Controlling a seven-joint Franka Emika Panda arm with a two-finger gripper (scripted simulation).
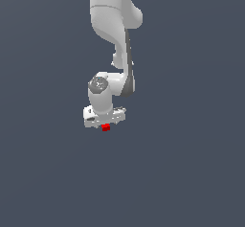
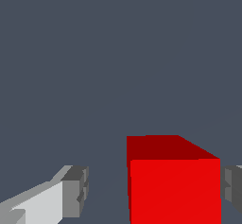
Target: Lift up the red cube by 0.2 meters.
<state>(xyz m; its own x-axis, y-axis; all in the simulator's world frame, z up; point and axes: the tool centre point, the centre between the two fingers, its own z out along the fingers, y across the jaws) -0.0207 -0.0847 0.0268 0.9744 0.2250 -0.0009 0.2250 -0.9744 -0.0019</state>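
Cube (image 1: pixel 105 127): a small bright red block, seen in the exterior view just below the white tool (image 1: pixel 105 123), at the lower middle of the scene. It is far narrower than the tool body above it. Only part of it shows there; the rest is covered by the tool.

Cube, wrist view (image 2: pixel 175 185): a bright red face toward the camera, a darker red face above it and a thin dark strip along one side. It lies between the two fingers, nearer to one than to the other. One grey finger pad (image 2: pixel 233 186) stands just beside the cube's edge; whether they touch cannot be told. The other finger (image 2: pixel 71 190), white with a grey ribbed pad, stands clearly apart from the cube, with bare grey ground showing in the gap.

Tool (image 2: pixel 153 190): jaws spread wider than the cube, not closed on it.

Arm (image 1: pixel 112 20): white with dark grey joints; it comes down from the top of the exterior view, bends at a rounded joint with a grey cap, and ends in the tool pointing downward over the cube.

Tabletop (image 1: pixel 191 149): a plain, even slate-grey field fills both views. Whether the cube rests on it cannot be told from these views.
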